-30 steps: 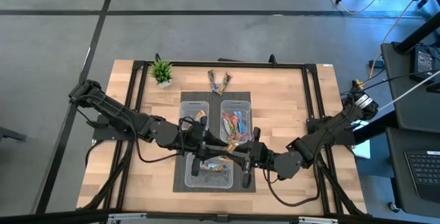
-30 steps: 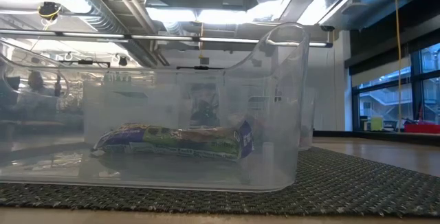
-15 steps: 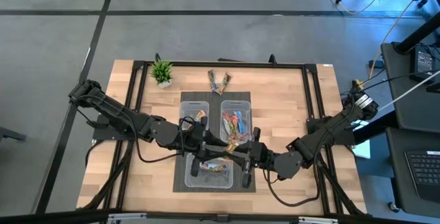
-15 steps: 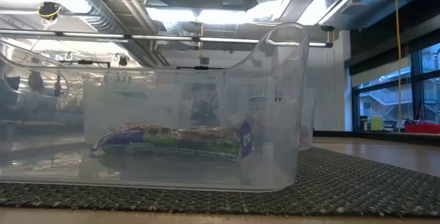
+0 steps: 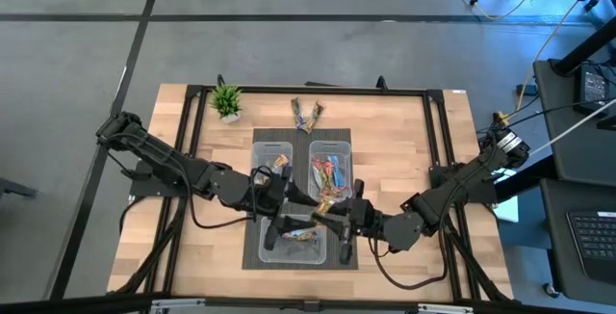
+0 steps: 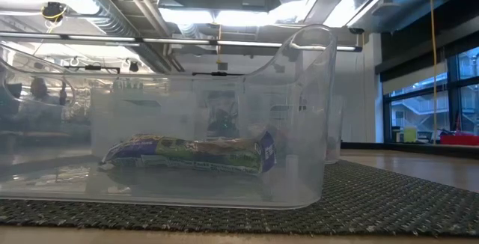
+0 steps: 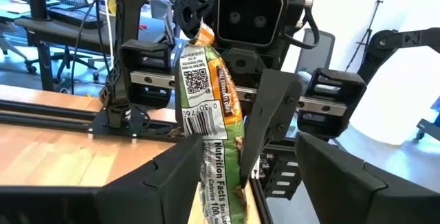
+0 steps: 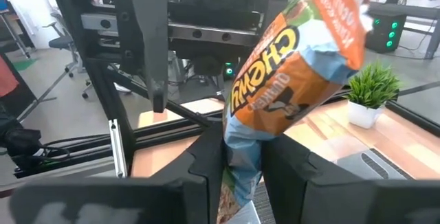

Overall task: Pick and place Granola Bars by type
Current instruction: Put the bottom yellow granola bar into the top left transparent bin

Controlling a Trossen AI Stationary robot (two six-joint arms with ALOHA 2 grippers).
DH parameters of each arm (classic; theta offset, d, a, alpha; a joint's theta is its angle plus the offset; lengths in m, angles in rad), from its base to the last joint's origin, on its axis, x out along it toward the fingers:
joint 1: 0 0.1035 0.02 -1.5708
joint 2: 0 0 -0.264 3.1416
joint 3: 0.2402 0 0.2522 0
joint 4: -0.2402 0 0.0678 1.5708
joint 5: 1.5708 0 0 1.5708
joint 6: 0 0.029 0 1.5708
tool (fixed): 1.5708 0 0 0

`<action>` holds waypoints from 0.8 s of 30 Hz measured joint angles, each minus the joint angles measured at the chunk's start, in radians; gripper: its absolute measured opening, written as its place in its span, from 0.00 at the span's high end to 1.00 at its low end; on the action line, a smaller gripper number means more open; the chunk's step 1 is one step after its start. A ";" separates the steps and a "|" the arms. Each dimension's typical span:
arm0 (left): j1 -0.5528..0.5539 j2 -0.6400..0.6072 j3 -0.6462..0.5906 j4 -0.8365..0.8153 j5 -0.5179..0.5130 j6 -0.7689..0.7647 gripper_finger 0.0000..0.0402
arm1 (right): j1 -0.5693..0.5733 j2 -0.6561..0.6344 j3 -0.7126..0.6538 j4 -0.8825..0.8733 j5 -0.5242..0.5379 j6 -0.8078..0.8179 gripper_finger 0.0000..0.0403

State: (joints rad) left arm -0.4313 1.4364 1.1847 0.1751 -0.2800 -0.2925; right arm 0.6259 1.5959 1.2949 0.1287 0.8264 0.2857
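A brown-orange granola bar stands upright between my two grippers, above the near clear bin. My right gripper reaches in from the table's right and is shut on it. My left gripper faces it from the left, open, with a finger on either side of the bar's lower end; I cannot tell whether it touches. A blue-white bar lies flat on the near bin's floor. Two brown bars lie on the wood at the far edge. My right gripper pinches the bar's lower end between its two fingers, which come level from the table's right. The bar rises above the fingers, tipped a little, its printed front toward my right wrist. It is lifted clear of the bin and the table.
Two more clear bins stand on the dark mat behind the near one: the far left bin with an orange-ended bar, the far right bin with several red and blue bars. A small green plant stands at the far left.
My left gripper has opened around the bar's lower end while both arms have stayed where they were. The bar remains upright in my right gripper.
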 joint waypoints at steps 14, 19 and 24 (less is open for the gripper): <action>0.002 -0.009 0.000 -0.073 -0.006 -0.011 0.43 | 0.031 0.001 0.002 0.011 0.035 -0.022 0.77; 0.001 -0.028 0.000 -0.091 -0.024 -0.027 0.43 | 0.034 0.000 0.002 0.005 0.037 -0.028 0.77; 0.002 -0.028 0.000 -0.065 -0.008 -0.027 0.43 | 0.028 0.000 0.002 0.004 0.032 -0.010 0.77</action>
State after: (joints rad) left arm -0.4297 1.4087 1.1847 0.1100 -0.2884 -0.3192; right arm 0.6541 1.5959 1.2968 0.1326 0.8583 0.2761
